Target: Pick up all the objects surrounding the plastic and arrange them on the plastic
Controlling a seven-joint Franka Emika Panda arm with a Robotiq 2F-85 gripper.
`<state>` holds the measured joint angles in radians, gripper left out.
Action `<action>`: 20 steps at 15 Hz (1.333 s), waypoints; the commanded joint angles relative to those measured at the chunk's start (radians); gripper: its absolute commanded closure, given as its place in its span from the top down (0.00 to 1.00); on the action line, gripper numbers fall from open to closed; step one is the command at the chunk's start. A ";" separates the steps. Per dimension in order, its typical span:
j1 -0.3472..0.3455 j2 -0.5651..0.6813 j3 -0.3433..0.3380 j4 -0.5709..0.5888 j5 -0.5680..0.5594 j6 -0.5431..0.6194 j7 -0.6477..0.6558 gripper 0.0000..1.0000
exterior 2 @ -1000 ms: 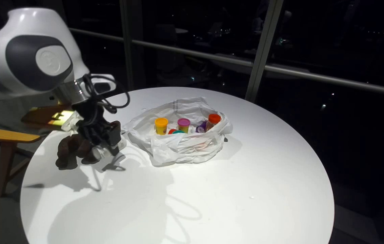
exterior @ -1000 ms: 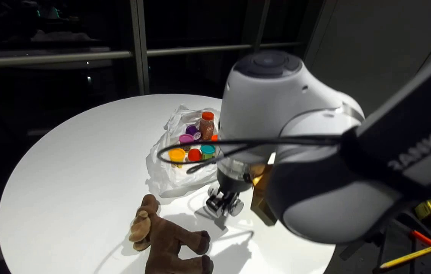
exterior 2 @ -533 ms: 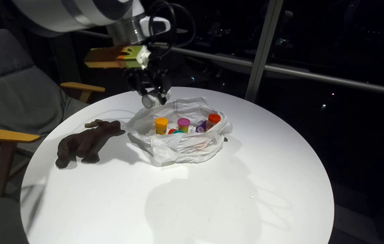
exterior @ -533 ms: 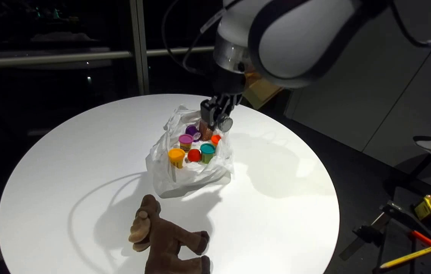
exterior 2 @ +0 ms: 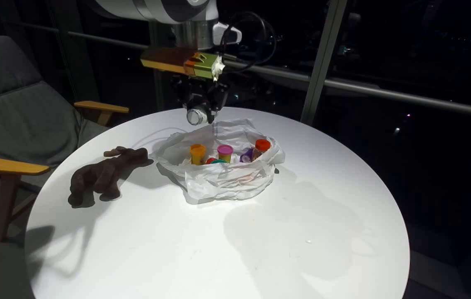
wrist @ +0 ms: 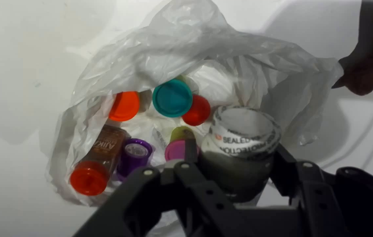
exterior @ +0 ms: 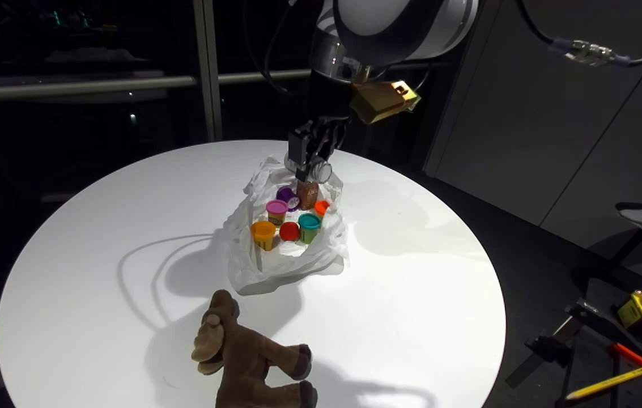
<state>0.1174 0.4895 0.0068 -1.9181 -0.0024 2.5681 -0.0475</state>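
Note:
My gripper point(wrist: 237, 153) is shut on a small jar point(wrist: 244, 140) with a white "SEALED" band, lying tilted between the fingers. In both exterior views the jar point(exterior 2: 196, 117) hangs above the far part of the white plastic point(exterior: 247, 269), apart from it. Inside the plastic's raised folds are a yellow cup point(exterior: 263, 233), a pink-lidded cup point(wrist: 175, 150), a teal-lidded cup point(wrist: 172, 98), a red one point(wrist: 197, 111), an orange one point(wrist: 125, 106), a purple one point(wrist: 134, 153) and a red-lidded spice bottle point(wrist: 89, 177). A brown plush animal point(exterior: 241, 362) lies on its side, outside the plastic.
All this rests on a round white table point(exterior 2: 302, 265). A grey chair with a wooden armrest point(exterior 2: 6, 164) stands close to its edge. Beyond the table, tools and a yellow pencil point(exterior: 612, 381) lie on a dark surface. Dark windows with rails are behind.
From low beside the plush animal, my gripper has risen and travelled over to the plastic, the jar staying in its grasp. Plush, cups and plastic have kept their places.

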 commanded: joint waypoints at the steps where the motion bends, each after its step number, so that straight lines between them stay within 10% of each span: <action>1: -0.064 0.101 0.076 0.098 0.052 -0.080 -0.065 0.28; 11: -0.036 0.367 0.067 0.320 0.024 -0.113 0.006 0.28; 20: -0.068 0.517 0.089 0.662 0.058 -0.657 -0.014 0.28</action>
<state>0.0577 0.9365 0.0806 -1.4340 0.0300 2.0858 -0.0538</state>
